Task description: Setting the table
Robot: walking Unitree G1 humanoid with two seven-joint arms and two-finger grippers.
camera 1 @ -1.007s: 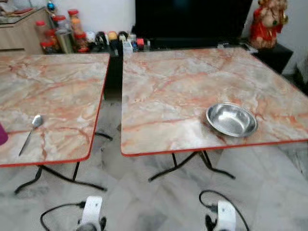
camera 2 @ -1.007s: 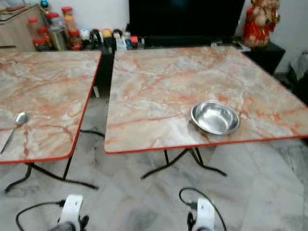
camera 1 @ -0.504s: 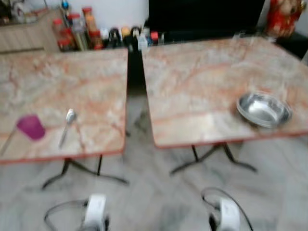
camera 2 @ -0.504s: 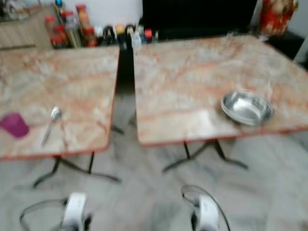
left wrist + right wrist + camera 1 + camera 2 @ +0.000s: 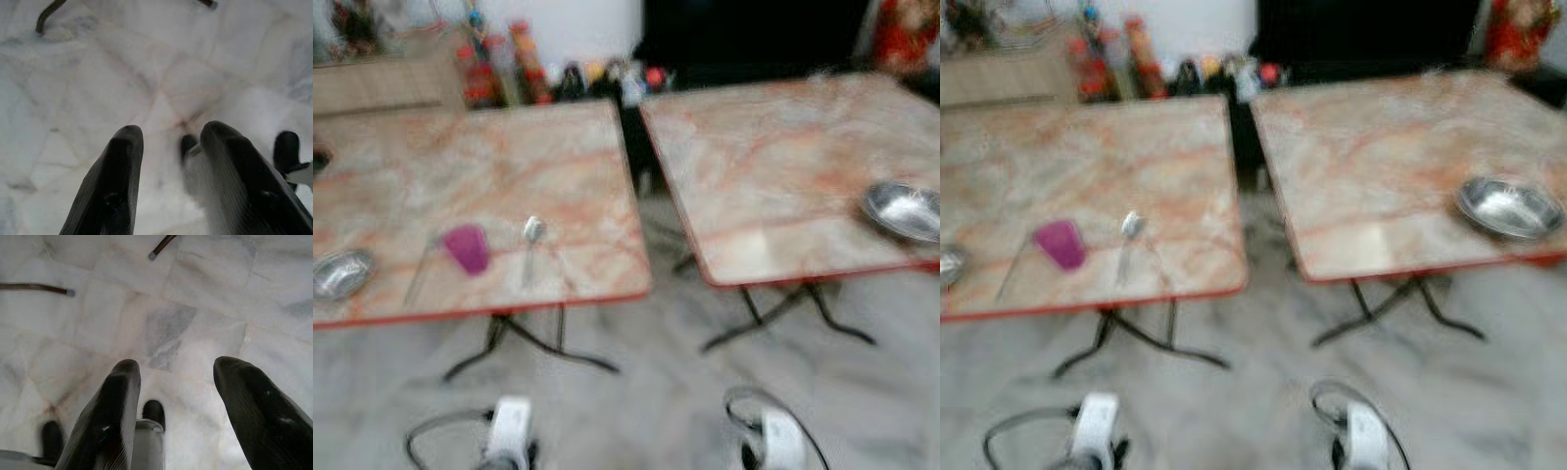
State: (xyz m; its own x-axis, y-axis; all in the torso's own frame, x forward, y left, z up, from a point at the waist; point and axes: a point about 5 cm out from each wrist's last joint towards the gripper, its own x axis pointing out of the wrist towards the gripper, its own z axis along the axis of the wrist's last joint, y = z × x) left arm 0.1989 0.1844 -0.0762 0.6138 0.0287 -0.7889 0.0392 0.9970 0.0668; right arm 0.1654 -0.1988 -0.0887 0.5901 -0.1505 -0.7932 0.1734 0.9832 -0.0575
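Two marble-patterned tables with red edges stand side by side; the picture is blurred. On the left table [image 5: 509,147] lie a purple cup [image 5: 467,248], a spoon [image 5: 530,245] just right of it, a thin utensil [image 5: 419,269] to its left and a steel bowl [image 5: 340,273] at the far left. A second steel bowl [image 5: 904,210] sits near the front right of the right table [image 5: 773,147]. Both arms hang low over the floor. The left gripper [image 5: 168,134] is open with nothing in it, and so is the right gripper [image 5: 176,367].
Jars and bottles [image 5: 524,64] line the wall behind the left table, beside a wooden cabinet [image 5: 382,78]. A black screen [image 5: 754,34] stands behind the right table, a red figure [image 5: 901,34] at its right. A gap [image 5: 651,225] of marble floor separates the tables, with black folding legs [image 5: 524,343] underneath.
The camera has turned left: the whole scene has slid right. The purple cup, the thin utensil and the far-left bowl have come into view, and the right bowl now sits at the picture's edge.
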